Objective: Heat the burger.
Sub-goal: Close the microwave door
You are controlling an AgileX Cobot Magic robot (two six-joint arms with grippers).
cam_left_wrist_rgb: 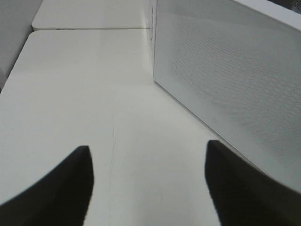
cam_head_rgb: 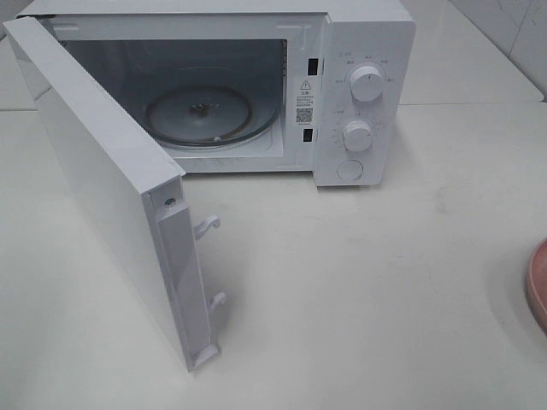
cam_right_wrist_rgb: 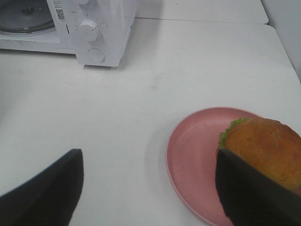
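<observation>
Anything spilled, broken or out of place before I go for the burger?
Nothing stands out. The microwave door stands wide open, its glass turntable sits bare, and the burger rests intact on the pink plate.

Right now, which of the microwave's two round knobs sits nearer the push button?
The lower knob, directly above the button; the upper knob sits higher on the microwave panel.

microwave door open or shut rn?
Open. The microwave door is swung wide to the left, exposing the glass turntable in an otherwise empty cavity.
</observation>
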